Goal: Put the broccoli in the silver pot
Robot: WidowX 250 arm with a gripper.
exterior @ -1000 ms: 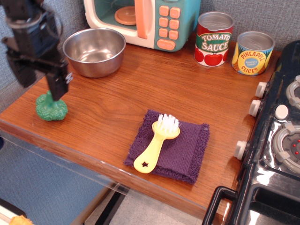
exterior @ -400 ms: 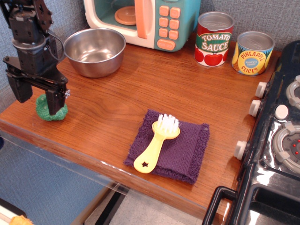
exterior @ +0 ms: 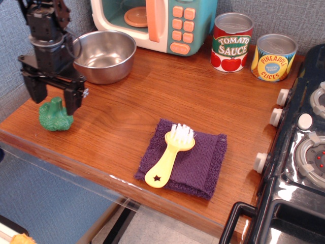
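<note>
The green broccoli [exterior: 56,121] lies on the wooden counter near its front left corner. My black gripper [exterior: 55,104] hangs just above and behind it, jaws open and empty, one finger [exterior: 36,91] left of the stem and the other [exterior: 73,101] to its right. Whether the fingers touch the broccoli I cannot tell. The silver pot [exterior: 104,74] stands empty at the back left, right behind the gripper and close to my arm.
A toy microwave [exterior: 152,23] stands behind the pot. A tomato sauce can [exterior: 231,42] and a pineapple can [exterior: 273,57] stand at the back right. A yellow brush [exterior: 168,157] lies on a purple cloth [exterior: 200,165]. A toy stove [exterior: 299,152] borders the right side.
My gripper dropped around the broccoli, then shifted a little to the right. It stays open. The broccoli is still on the counter in about the same spot.
</note>
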